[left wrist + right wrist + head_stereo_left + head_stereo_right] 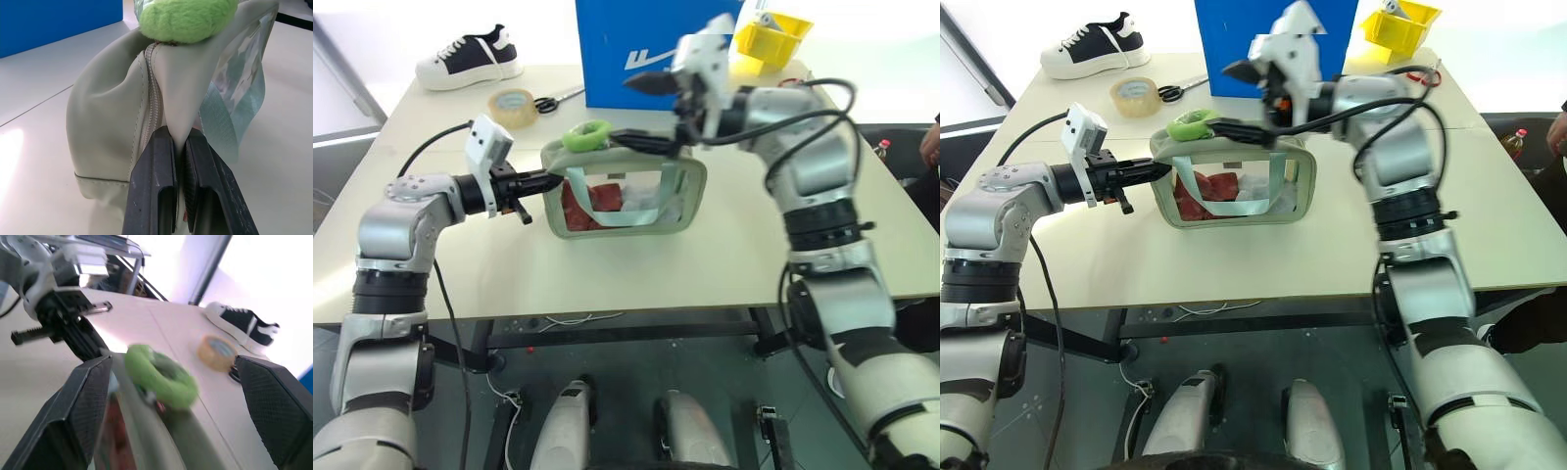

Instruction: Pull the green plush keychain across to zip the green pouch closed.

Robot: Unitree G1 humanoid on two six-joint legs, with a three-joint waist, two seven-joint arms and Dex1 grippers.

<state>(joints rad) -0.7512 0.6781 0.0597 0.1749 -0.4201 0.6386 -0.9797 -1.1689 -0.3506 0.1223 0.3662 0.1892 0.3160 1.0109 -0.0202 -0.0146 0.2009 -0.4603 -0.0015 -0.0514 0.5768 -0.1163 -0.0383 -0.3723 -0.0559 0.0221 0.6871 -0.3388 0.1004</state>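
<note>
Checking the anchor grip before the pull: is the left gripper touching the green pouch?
Touching. In the left wrist view the left gripper is shut on a fold of the green pouch fabric, pinched between both fingers.

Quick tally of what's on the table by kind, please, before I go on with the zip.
Pouch: 1, the green pouch
Keychain: 1, the green plush keychain
Shoe: 1, black and white
Tape roll: 1
Scissors: 2
Blue box: 1
Yellow bin: 1
Total: 8
</note>
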